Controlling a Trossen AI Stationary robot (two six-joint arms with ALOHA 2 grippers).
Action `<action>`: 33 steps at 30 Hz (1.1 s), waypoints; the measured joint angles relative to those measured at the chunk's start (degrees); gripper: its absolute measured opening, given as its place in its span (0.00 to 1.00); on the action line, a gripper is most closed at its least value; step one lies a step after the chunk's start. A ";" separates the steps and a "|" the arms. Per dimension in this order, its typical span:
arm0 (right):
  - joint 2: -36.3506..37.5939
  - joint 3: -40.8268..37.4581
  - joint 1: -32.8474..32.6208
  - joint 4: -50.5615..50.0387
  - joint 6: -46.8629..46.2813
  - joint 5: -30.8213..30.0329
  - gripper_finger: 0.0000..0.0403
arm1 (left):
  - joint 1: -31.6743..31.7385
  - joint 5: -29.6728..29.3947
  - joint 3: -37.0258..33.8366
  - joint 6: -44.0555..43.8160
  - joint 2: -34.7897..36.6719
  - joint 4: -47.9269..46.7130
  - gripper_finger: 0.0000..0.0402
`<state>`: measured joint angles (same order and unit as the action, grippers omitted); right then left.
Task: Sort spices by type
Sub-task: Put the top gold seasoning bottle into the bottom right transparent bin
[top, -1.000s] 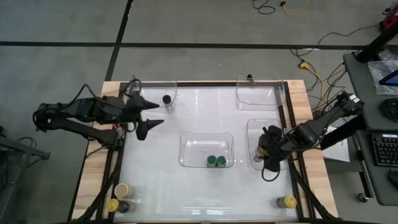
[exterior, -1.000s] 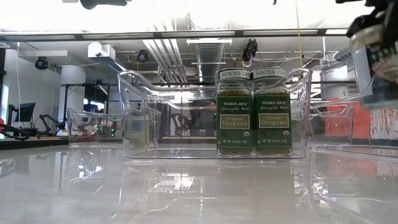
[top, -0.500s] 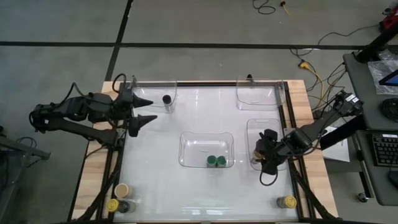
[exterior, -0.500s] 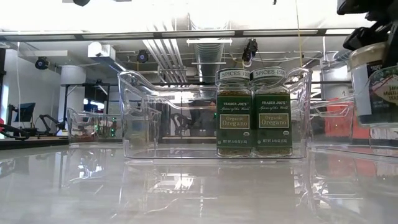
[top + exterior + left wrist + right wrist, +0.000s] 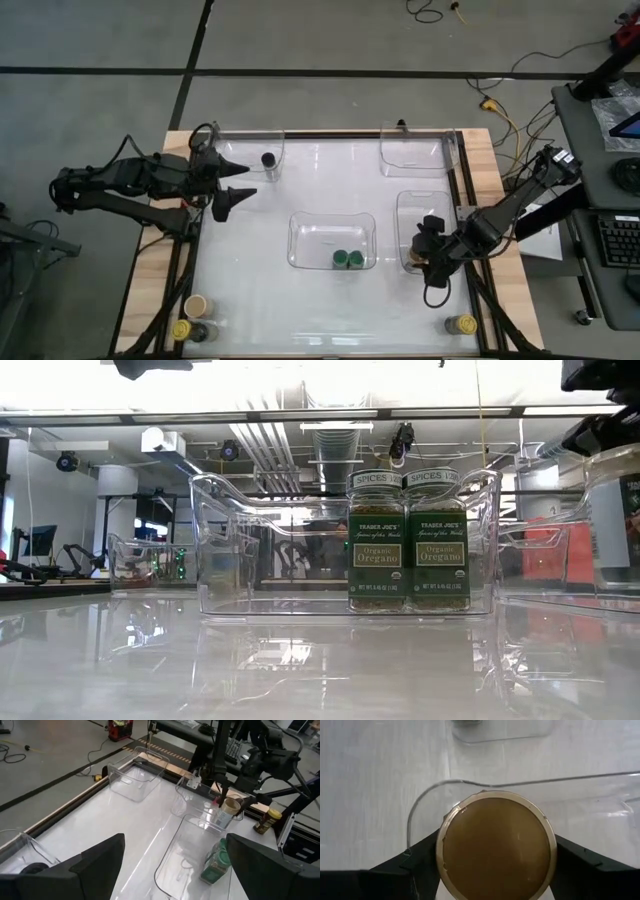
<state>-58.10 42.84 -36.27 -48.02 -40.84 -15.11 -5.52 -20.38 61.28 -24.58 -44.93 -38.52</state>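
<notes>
High view, L to R: left tool (image 5: 240, 180) is hovering over the desk's (image 5: 300, 320) far-left part w/ fingers spread wide, holding nothing. Just right of it, 1 black-lidded jar (image 5: 268, 159) is sitting in the far-left clear tray (image 5: 250, 137). At the near-left corner 2 jars are standing on the desk edge: 1 tan-lidded jar (image 5: 195, 304) and 1 yellow-lidded jar (image 5: 181, 328), w/ a dark shape just beside them that can't be made out.

Center tray (image 5: 331, 222) is holding 2 green-lidded oregano jars (image 5: 348, 260), touching side by side. Far-right tray (image 5: 414, 148) is showing nothing inside.

Right tool (image 5: 428, 262) is reaching into the right-side tray (image 5: 412, 200), its arm covering the tray's near half. Right wrist view: the fingers are clamping a tan-lidded jar held by the tool (image 5: 496, 845) on both sides, inside the tray rim. 1 more yellow-lidded jar at the near-right corner (image 5: 461, 324) is standing alone, well apart from the rest.

Count seen: 2 green, 2 tan, 2 yellow, 1 black; 4 trays.
</notes>
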 joint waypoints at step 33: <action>-2.23 0.51 0.02 1.46 -0.50 2.67 0.90 | 0.00 -0.04 -0.02 -0.42 -0.11 0.14 0.82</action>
<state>-60.34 43.35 -36.25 -46.57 -41.34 -12.45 -5.52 -20.43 61.25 -24.99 -45.04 -38.38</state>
